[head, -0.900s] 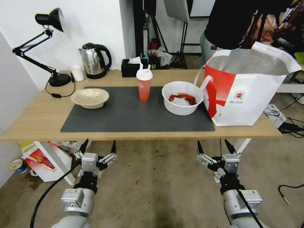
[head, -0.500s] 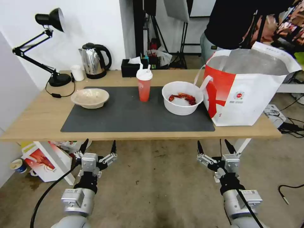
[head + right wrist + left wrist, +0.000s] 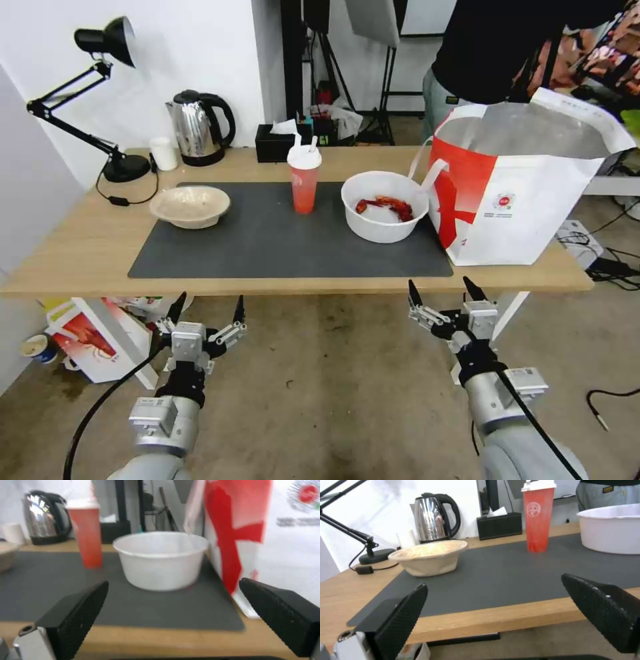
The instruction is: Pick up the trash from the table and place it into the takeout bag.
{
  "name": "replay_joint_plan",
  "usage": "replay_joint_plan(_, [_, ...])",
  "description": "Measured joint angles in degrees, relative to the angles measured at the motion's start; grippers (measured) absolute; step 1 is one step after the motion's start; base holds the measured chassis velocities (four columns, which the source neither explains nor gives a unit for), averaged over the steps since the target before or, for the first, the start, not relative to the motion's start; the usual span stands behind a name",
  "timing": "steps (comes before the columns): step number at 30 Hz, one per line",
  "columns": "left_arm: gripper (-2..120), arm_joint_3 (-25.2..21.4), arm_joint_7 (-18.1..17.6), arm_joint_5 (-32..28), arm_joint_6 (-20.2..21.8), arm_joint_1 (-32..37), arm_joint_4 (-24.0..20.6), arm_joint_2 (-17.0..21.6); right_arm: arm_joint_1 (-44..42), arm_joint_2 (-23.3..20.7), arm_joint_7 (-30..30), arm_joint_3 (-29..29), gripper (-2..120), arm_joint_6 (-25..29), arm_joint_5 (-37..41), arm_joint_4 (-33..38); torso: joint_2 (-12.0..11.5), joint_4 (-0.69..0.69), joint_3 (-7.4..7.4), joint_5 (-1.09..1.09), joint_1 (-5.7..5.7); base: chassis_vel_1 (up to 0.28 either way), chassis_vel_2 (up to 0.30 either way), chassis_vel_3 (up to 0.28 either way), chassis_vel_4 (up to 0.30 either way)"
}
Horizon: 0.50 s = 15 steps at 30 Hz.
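Note:
On the table [image 3: 80, 253] a dark grey mat carries the trash: a shallow beige bowl [image 3: 190, 206] [image 3: 428, 557] at the left, a red cup [image 3: 304, 179] [image 3: 538, 517] [image 3: 86, 535] with white lid and straws in the middle, and a white round bowl [image 3: 385, 205] [image 3: 161, 560] with red crayfish scraps at the right. The takeout bag [image 3: 523, 180] [image 3: 263, 537] stands open at the table's right end, touching the white bowl's side. Both grippers are held level, open and empty, in front of the table's front edge: left gripper [image 3: 207, 309] [image 3: 500, 605], right gripper [image 3: 445, 292] [image 3: 173, 605].
Along the table's back stand a black desk lamp [image 3: 100, 100], a small white cup [image 3: 163, 154], a steel kettle [image 3: 199, 127] [image 3: 435, 517] and a black tissue box [image 3: 277, 143]. A red-and-white box [image 3: 93, 337] leans on the floor under the table's left end. A person stands behind the bag.
My right gripper has risen a little and shifted slightly left, toward the table's front edge. The left arm and the things on the table have not moved.

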Motion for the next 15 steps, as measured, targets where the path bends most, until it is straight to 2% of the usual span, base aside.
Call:
replay_joint_plan(2, [100,0.0,0.0,0.0,0.0,0.0,0.0,0.0,0.41,-0.39,0.16,-0.2,100,-0.48,0.48,0.0,0.0,-0.02,0.0,0.01,0.0,0.0,0.0,0.0,0.0])
replay_joint_plan(3, [100,0.0,0.0,0.0,0.0,0.0,0.0,0.0,2.16,-1.94,0.75,-0.78,100,-2.28,2.39,0.24,0.0,0.03,0.0,-0.02,0.0,0.0,0.0,0.0,0.0])
replay_joint_plan(7, [100,0.0,0.0,0.0,0.0,0.0,0.0,0.0,5.79,-5.15,2.0,-2.12,100,-6.22,6.47,0.69,0.0,0.04,0.0,-0.01,0.01,0.0,0.0,0.0,0.0])
replay_joint_plan(9, [100,0.0,0.0,0.0,0.0,0.0,0.0,0.0,11.18,-9.94,3.88,-4.15,100,-12.06,12.58,1.38,0.0,0.04,0.0,0.0,0.0,0.0,0.0,0.0,0.0])
replay_joint_plan(12, [100,0.0,0.0,0.0,0.0,0.0,0.01,0.0,13.58,-12.08,4.73,-5.05,100,-14.71,15.26,1.69,-0.01,0.04,0.0,-0.01,0.0,0.0,0.0,0.0,0.0])
replay_joint_plan(13, [100,0.01,0.0,0.0,0.0,0.0,0.0,0.0,17.26,-15.34,5.97,-6.35,100,-18.6,19.4,2.11,-0.01,0.04,0.0,0.0,0.0,0.0,0.0,0.0,0.0])
replay_joint_plan(15, [100,0.0,0.0,0.0,0.01,0.0,0.0,0.0,20.77,-18.48,7.21,-7.68,100,-22.41,23.35,2.55,-0.01,0.04,0.0,0.0,0.0,0.0,0.0,0.0,0.0])
